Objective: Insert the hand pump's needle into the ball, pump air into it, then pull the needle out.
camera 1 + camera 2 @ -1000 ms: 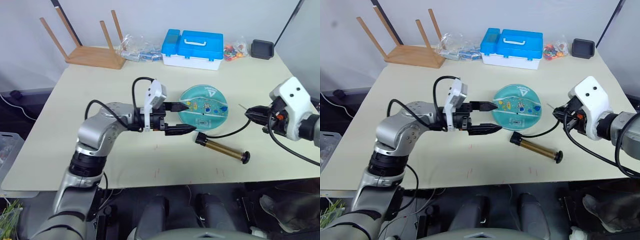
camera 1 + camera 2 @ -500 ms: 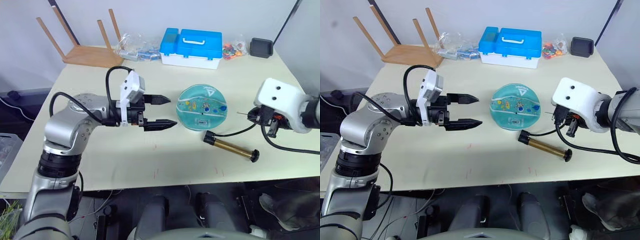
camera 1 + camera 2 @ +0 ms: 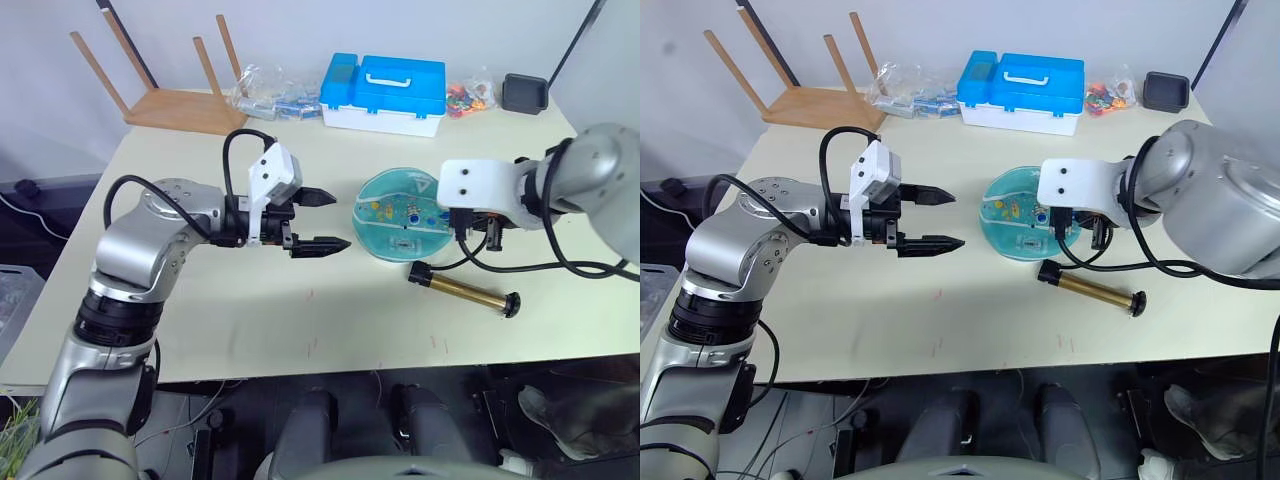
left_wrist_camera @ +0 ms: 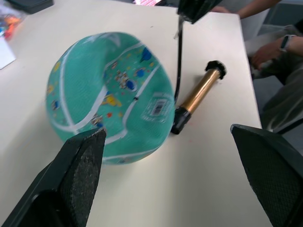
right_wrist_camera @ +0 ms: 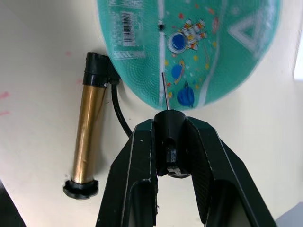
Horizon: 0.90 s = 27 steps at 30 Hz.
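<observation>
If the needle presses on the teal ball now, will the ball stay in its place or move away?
The ball looks flattened and under-inflated, so it probably sits fairly steady and would dent rather than roll. Nothing braces it: the left gripper hangs open beside it, apart, so it may slide on the smooth table. The needle, held by the right gripper, looks thin and could bend.

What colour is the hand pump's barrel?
Bronze-gold, with black end caps; the hand pump shows best in the right wrist view.

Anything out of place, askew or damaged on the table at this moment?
Two things. The ball looks under-inflated, sagging into a flattened dome instead of a sphere. At the table's far left corner a wooden stool lies tipped over, legs in the air. The hand pump lies flat, apparently intact.
</observation>
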{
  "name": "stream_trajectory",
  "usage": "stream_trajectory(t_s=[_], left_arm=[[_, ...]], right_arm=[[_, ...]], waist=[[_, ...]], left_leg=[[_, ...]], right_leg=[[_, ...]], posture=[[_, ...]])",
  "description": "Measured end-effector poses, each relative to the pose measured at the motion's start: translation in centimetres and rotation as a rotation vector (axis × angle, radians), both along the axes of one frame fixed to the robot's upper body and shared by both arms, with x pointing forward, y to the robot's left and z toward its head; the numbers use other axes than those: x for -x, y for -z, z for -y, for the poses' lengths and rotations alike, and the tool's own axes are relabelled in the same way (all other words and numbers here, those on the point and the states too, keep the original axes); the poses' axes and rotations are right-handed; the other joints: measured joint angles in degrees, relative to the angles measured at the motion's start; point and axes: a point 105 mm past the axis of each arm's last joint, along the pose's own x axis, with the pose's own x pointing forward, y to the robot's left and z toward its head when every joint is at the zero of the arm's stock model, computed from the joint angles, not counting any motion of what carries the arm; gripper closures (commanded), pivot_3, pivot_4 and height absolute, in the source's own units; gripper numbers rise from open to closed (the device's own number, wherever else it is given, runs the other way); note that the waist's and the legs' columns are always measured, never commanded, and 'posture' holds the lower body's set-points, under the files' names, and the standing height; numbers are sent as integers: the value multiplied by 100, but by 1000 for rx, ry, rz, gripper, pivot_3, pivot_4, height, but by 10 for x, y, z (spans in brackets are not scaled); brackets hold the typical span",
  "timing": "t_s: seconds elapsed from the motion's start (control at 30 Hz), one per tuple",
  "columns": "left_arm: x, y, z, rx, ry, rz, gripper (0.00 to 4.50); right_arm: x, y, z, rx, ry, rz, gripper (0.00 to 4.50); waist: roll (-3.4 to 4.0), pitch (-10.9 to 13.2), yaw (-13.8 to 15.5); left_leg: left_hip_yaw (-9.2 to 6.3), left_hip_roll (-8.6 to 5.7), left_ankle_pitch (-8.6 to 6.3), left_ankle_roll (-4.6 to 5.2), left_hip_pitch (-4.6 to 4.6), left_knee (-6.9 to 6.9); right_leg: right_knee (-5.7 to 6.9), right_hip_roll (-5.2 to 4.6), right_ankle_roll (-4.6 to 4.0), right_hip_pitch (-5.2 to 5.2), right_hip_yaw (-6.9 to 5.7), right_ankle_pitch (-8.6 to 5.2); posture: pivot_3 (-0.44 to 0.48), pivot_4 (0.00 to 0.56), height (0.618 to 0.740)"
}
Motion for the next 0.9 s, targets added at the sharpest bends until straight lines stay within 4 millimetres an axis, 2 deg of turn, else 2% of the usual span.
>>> stream_trajectory(t_s=[0.13,0.3,0.4,0.63,0.8,0.87,0.9], left_arm=[[-10,-3,7,7,-38,10,0],[-29,13,16,-14,-100,-16,0],[-37,17,23,-12,-116,-18,0],[-64,23,32,-18,-221,-16,0],[-73,32,37,-2,-270,-41,0],[-75,37,42,1,-295,-58,540],[-76,37,43,2,-298,-59,660]], right_arm=[[-8,9,-9,40,-24,0,4076],[-20,17,-11,36,4,10,4076],[-21,21,-14,33,10,7,4076],[-23,26,-21,31,15,18,4076],[-24,32,-21,36,29,23,4076],[-27,32,-25,32,23,34,4076],[-27,32,-25,32,24,35,4076]], waist=[[0,0,-1],[0,0,-1],[0,0,-1],[0,0,-9],[0,-1,-8],[-1,-1,-11],[0,-1,-12]], left_leg=[[-4,-11,0,0,-10,15],[-10,-18,1,-1,-35,38],[-6,-29,1,-1,-57,64],[-7,-32,1,0,-52,71],[-6,-34,1,0,-53,72],[-7,-34,1,0,-53,73],[-7,-34,1,-1,-53,73]], right_leg=[[6,-1,1,-5,-4,1],[35,-1,-1,-31,-5,3],[84,-10,-2,-62,3,3],[103,-10,-2,-63,4,2],[103,-13,-2,-65,6,2],[105,-12,-2,-65,6,2],[106,-12,-2,-65,6,2]], posture=[[0,150,740],[0,150,740],[0,150,740],[0,150,740],[0,150,740],[0,150,740],[0,150,740]])
